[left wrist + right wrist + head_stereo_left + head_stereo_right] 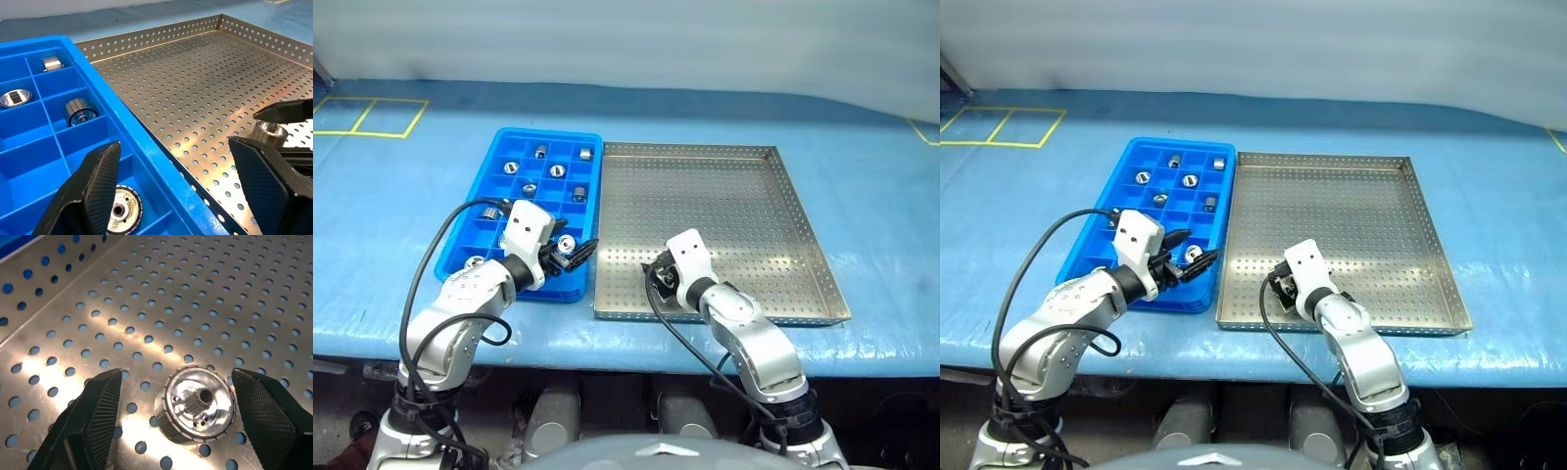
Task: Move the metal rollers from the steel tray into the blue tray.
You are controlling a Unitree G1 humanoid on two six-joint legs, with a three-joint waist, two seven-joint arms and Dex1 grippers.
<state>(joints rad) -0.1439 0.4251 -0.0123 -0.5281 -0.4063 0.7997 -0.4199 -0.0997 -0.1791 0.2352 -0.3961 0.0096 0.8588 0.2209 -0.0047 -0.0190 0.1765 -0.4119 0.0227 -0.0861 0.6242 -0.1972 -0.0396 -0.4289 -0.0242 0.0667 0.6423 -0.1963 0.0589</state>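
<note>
The steel tray point(724, 206) lies right of centre, with the blue tray point(517, 145) against its left side. Several metal rollers point(558, 171) sit in the blue tray's compartments. My left gripper point(576, 253) hangs open over that tray's near right corner, and a roller point(122, 210) lies in the compartment under its fingers point(93, 191). At the steel tray's near left corner my right gripper point(176, 377) is open. One roller point(198, 404) stands on the perforated floor between its fingers point(266, 416), with a gap on each side.
Both trays rest on a blue table cover point(401, 215) whose front edge runs just below them. Yellow tape lines point(372, 117) mark the far left, and black cables point(421, 284) loop beside my left arm.
</note>
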